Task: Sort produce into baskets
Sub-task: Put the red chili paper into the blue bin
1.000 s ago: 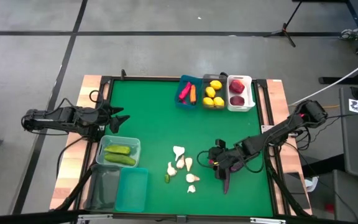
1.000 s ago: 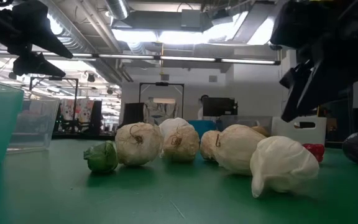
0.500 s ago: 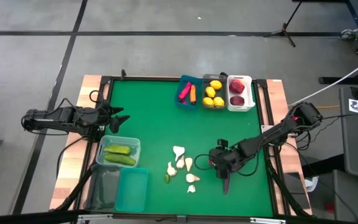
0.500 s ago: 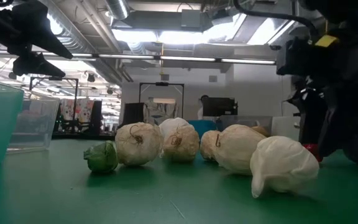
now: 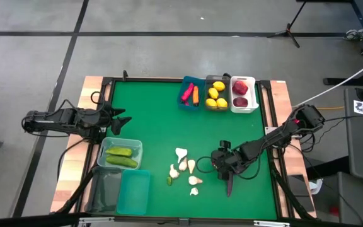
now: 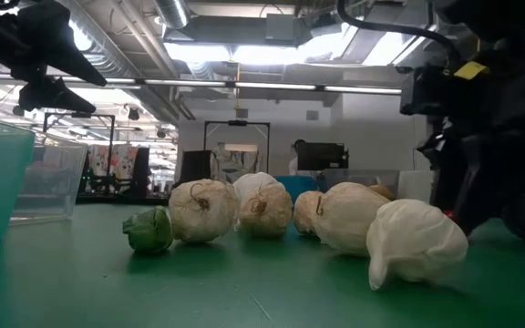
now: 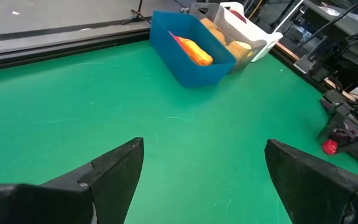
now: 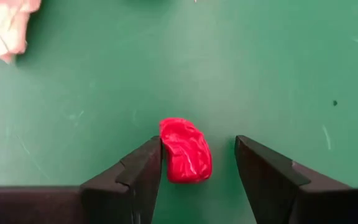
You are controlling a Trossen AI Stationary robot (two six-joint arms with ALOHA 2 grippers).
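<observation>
Red produce piece (image 8: 186, 151) on green mat at table's 5 o'clock, between parted right gripper (image 8: 197, 163) fingers, touching one, not clamped. Left gripper (image 5: 120, 120) spread wide, idle at 9 o'clock.

Ahead of the left claw (image 5: 120, 117) the green worktop (image 5: 150, 120) lies bare up to the blue bin (image 7: 188, 53). The right claw (image 8: 197, 158) has one finger touching a small red piece (image 8: 185, 150), a gap beside the other, and white garlic (image 5: 184, 167) clustered just beyond.
</observation>
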